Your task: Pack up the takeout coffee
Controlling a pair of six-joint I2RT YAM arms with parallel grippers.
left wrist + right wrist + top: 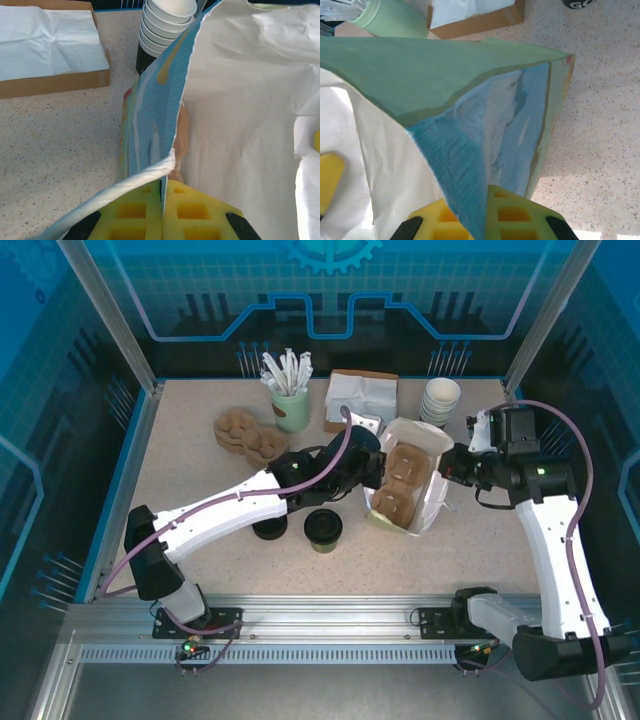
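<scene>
In the overhead view I am seeing the takeout coffee sitting upright on the surface, just below the middle of the frame. It is a short cup with olive-green sides and a round black lid. A stack of loose lids is sitting just to its left, and the paper bag is standing open up and to its right, apart from it, with a cup carrier inside. My left arm is stretching from the lower left diagonally up toward the centre, passing just above the coffee. The left claw is meeting the bag's left rim. My right arm is rising from the lower right, bending at the elbow and reaching leftward, so the right claw is sitting at the bag's right rim.

In the left wrist view the left claw is clenched, its yellow pads pressing together on the bag's torn-looking edge at the bottom of the frame. A stack of white cups and a napkin box are lying beyond, across the top.

In the right wrist view the right claw is also clenched, pinching the bag's blue-printed wall between its pads at the bottom centre. A green mug is showing at the upper left.
</scene>
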